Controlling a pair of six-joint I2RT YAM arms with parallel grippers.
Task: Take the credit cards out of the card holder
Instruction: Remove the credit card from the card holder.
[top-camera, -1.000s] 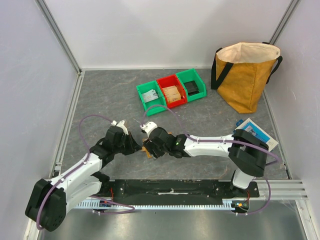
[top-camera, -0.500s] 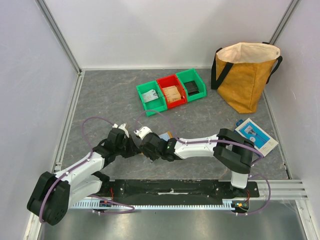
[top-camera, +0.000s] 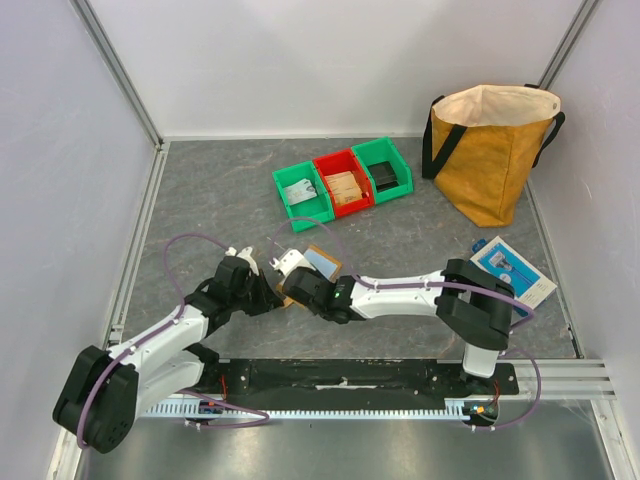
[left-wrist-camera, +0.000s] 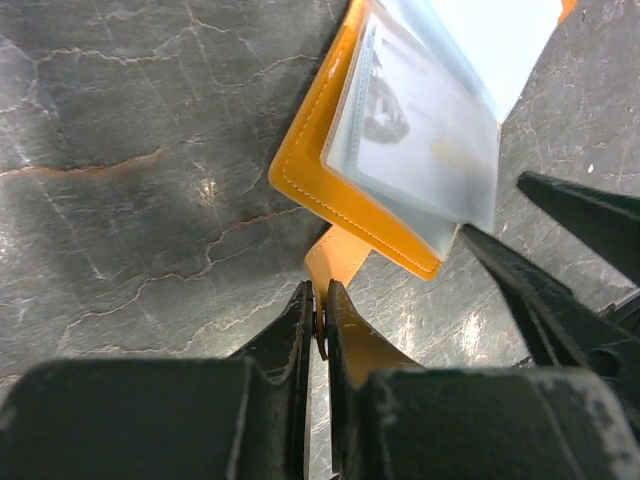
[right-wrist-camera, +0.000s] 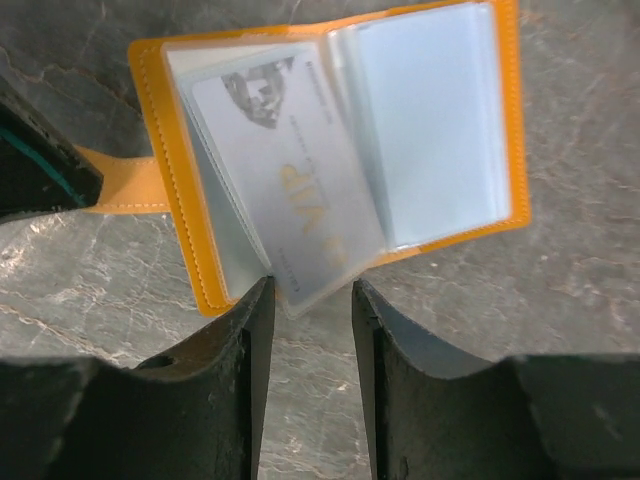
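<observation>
- Left fingers (left-wrist-camera: 296, 325) pinch the holder (right-wrist-camera: 440, 130) by its strap (left-wrist-camera: 335, 262), anchoring it open on the worktop (top-camera: 220, 200), lower-left of centre overhead.
- My right fingers (right-wrist-camera: 250, 350) sit spread around the card (right-wrist-camera: 300, 200) corner, ready to pull.

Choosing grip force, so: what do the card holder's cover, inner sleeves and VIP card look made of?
The card holder has a matte tan-orange leather or imitation cover, stitched along the edge. Its sleeves look like clear, glossy flexible plastic; the VIP card shows through, probably stiff plastic, pale, smooth, gold lettering.
</observation>
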